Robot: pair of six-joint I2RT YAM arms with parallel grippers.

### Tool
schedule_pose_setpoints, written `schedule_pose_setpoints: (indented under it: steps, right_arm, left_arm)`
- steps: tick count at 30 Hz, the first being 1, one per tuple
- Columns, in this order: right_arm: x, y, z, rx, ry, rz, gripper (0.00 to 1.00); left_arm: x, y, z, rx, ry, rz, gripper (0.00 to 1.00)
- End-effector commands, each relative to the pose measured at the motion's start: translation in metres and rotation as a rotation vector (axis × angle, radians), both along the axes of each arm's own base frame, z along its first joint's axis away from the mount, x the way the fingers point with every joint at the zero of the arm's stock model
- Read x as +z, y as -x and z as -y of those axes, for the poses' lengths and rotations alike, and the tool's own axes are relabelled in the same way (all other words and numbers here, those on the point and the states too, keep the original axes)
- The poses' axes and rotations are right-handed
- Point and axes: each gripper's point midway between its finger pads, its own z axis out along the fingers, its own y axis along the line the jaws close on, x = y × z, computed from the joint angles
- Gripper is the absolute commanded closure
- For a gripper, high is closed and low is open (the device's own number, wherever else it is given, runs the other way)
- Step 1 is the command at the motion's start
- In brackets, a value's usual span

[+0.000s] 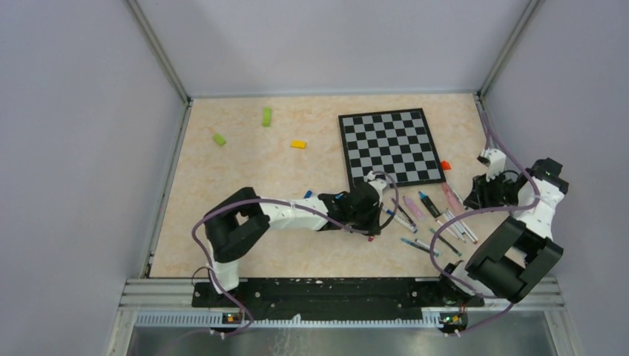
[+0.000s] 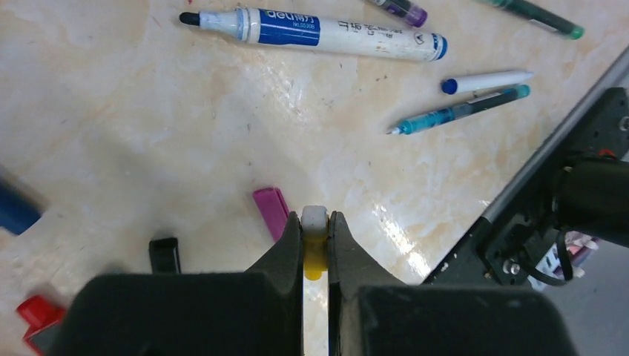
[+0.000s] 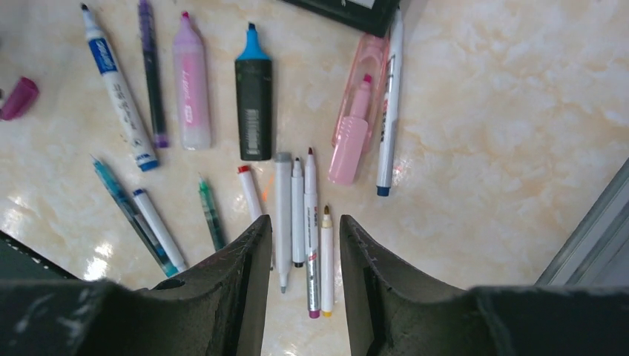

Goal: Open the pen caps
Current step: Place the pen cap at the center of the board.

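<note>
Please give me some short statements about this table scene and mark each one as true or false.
1. The left hand is closed on a small yellow-and-white plastic piece. True.
2. The right hand holds a pen. False: it is open and empty, above the loose thin pens.
3. Seen from above, two green rectangular blocks lie left of the black-and-white chessboard. True.
4. The white marker with the blue label has its cap on. False: its black tip is bare.

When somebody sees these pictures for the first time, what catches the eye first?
The black-and-white chessboard at the far right of the table stands out most. Just in front of it, many pens lie scattered. The left gripper is shut on a small yellow and white piece.
</note>
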Motion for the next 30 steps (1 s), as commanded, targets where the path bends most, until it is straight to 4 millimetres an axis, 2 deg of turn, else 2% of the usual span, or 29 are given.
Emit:
schedule_pose_setpoints:
  steps: [1,7,10,14,16,18,21,23,26,30]
  right_arm:
    - [0.034,-0.011,-0.023,-0.013,-0.097,0.153,0.62]
    - [0.040,-0.007,-0.036,-0.012,-0.153,0.172,0.62]
    - [0.041,-0.004,-0.040,-0.006,-0.161,0.175,0.62]
    - [0.046,-0.002,-0.043,0.002,-0.169,0.179,0.62]
    - [0.050,0.000,-0.046,0.004,-0.181,0.178,0.62]
    - [0.055,0.000,-0.048,0.009,-0.190,0.185,0.62]
    - [0.066,0.000,-0.052,0.015,-0.193,0.211,0.61]
    - [0.073,-0.001,-0.053,0.010,-0.184,0.234,0.57]
    - [0.083,-0.002,-0.053,-0.002,-0.171,0.259,0.54]
    - [0.100,-0.004,-0.054,-0.032,-0.187,0.280,0.52]
  left_arm:
    - [-0.004,-0.002,0.017,0.005,-0.044,0.003,0.96]
    - [-0.020,0.004,0.027,-0.033,-0.086,-0.039,0.90]
    - [-0.022,0.004,0.029,-0.035,-0.087,-0.052,0.79]
    - [-0.012,0.002,0.033,-0.040,-0.072,-0.035,0.65]
    - [-0.001,0.001,0.035,-0.044,-0.050,-0.023,0.59]
    - [0.018,0.000,0.039,-0.049,-0.010,0.000,0.55]
    - [0.058,-0.005,0.040,-0.044,0.089,0.077,0.47]
    - [0.078,-0.013,0.034,-0.016,0.123,0.139,0.42]
    - [0.106,-0.020,0.025,-0.002,0.148,0.201,0.42]
    - [0.153,-0.037,-0.003,0.056,0.155,0.377,0.42]
